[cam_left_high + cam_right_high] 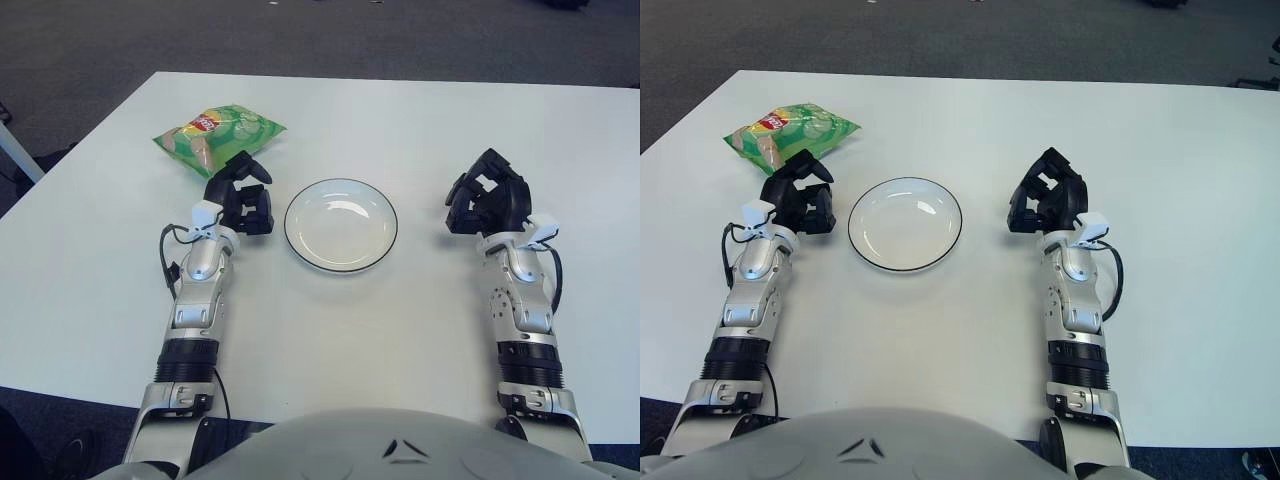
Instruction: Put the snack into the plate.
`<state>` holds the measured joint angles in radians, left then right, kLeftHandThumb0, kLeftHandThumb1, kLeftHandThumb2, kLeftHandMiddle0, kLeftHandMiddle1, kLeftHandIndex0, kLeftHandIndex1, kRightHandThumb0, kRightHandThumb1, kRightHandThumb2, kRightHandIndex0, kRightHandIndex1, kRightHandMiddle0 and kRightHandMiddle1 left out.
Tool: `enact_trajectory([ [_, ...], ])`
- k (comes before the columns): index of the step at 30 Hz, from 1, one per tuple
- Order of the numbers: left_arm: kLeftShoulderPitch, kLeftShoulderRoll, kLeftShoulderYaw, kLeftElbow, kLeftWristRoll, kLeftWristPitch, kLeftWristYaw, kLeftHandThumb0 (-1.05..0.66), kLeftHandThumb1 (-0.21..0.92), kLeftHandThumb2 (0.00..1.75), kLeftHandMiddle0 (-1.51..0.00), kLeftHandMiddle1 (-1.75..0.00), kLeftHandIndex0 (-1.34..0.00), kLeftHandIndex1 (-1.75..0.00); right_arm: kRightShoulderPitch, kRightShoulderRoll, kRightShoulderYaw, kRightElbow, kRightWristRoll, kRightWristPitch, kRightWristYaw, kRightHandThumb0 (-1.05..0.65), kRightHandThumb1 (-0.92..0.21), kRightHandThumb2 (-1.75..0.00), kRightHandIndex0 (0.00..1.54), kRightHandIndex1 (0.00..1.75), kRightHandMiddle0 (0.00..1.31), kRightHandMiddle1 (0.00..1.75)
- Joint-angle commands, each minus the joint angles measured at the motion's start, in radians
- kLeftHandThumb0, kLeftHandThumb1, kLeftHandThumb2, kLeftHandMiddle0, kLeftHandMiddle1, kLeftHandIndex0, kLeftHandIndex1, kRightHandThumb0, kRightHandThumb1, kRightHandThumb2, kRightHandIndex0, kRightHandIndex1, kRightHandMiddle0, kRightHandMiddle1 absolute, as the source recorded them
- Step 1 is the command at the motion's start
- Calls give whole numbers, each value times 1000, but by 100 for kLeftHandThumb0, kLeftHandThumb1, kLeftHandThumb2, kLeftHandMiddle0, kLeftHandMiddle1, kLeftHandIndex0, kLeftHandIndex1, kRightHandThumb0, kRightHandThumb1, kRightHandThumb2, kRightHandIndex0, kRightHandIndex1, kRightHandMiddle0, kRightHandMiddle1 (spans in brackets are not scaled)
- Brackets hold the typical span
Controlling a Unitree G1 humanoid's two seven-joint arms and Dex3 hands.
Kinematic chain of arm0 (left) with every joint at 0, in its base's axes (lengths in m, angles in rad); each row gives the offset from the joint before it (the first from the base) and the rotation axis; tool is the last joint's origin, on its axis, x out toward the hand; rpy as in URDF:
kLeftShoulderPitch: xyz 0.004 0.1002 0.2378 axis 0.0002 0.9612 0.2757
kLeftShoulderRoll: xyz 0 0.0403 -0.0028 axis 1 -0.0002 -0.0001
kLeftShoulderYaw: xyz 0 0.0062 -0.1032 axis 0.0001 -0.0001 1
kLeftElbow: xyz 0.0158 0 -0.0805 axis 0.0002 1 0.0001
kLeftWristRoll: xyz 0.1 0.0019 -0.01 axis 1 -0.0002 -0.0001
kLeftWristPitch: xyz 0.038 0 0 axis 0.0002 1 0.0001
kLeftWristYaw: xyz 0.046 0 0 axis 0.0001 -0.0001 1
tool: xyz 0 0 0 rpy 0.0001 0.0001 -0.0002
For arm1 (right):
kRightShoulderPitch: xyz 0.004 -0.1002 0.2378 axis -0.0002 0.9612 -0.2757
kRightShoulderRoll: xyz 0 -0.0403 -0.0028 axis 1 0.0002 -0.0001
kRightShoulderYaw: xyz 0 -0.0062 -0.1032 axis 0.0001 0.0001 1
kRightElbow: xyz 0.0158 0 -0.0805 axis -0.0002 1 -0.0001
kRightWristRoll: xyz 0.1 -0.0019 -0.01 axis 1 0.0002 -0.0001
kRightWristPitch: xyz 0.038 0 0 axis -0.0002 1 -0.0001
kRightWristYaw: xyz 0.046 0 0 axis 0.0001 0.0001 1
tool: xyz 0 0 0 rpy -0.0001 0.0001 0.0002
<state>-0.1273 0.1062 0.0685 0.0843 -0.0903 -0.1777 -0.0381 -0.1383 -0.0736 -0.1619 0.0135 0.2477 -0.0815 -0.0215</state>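
Clearly puffed and crinkled, the snack [220,137] is a green bag with pale chip pictures and a small red-and-yellow logo whose lettering cannot be read; it lies flat on the white desk [380,120], up and to the left of the empty white plate [341,225] with its thin dark rim. Its near corner is covered by the left hand [243,195], which shows just beside the bag with loosely spread fingers holding nothing, while the right hand [487,196] shows right of the plate, fingers relaxed and empty.
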Motion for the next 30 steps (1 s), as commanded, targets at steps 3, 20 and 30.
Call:
enact_trajectory([
  [3,104,-36,-5,64,2,13,4,-50,27,138,-135,-175,-66,-175,158,70,-1,54,10,19,-6,-1,9,-175,94,165,70,175],
  [20,106,-33,-6,54,9,26,9,-50,26,138,-135,-175,-66,-175,159,73,-2,50,13,26,-7,-1,10,-175,95,163,70,175],
  [30,80,-32,7,61,19,39,35,-51,25,140,-134,-175,-67,-175,155,71,-3,51,13,30,-10,-1,6,-175,90,173,68,175],
])
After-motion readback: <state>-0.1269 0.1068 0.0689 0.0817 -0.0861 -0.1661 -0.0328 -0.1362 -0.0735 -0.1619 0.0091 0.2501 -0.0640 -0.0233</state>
